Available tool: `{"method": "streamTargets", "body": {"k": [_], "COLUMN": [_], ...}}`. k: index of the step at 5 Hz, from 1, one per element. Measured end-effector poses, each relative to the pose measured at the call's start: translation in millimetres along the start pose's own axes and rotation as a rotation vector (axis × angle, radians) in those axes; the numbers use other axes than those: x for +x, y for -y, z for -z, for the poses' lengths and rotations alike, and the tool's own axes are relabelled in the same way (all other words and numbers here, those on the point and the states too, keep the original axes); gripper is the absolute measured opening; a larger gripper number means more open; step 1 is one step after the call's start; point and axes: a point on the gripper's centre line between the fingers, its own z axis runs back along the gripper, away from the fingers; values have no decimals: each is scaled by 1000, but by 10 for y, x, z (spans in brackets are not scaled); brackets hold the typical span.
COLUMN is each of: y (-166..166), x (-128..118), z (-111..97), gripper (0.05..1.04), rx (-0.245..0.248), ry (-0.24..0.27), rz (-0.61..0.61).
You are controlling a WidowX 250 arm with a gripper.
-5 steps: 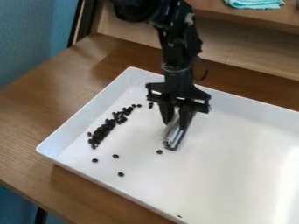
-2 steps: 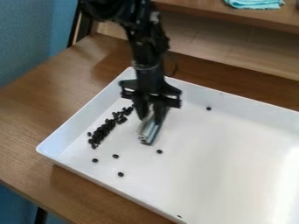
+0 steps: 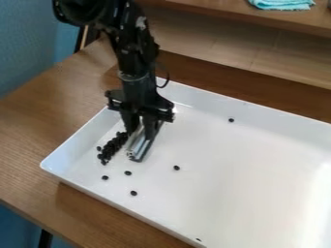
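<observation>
Wooden table (image 3: 29,121), broad tray (image 3: 239,174), claw (image 3: 142,133) gripping silvery tool (image 3: 138,147), pellets (image 3: 112,147) near left rim (image 3: 77,140)

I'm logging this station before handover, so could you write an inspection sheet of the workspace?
Surface: white tray on a wooden table
Job's things: silver ridged tool, tilted, beside a pile of black beans; contact cannot be told
Clutter: a few loose beans scattered about the tray
Gripper: black gripper, fingers closed on the tool, over the tray
Cables: thin dark cable looping beside the arm
Surroundings: blue wall; teal cloth on a wooden shelf
</observation>
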Motion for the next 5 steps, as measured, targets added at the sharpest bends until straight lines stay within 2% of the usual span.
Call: {"method": "streamTargets", "body": {"k": [2,3,4,5], "y": [-155,-174,-113,138], "x": [-84,-220,-260,-265], "z": [-15,-53,-228,-457], "gripper": [366,366,366,366], "rx": [26,16,-23,-60], "ry": [5,-36,-30,16], "rz": [12,20,18,56]}}
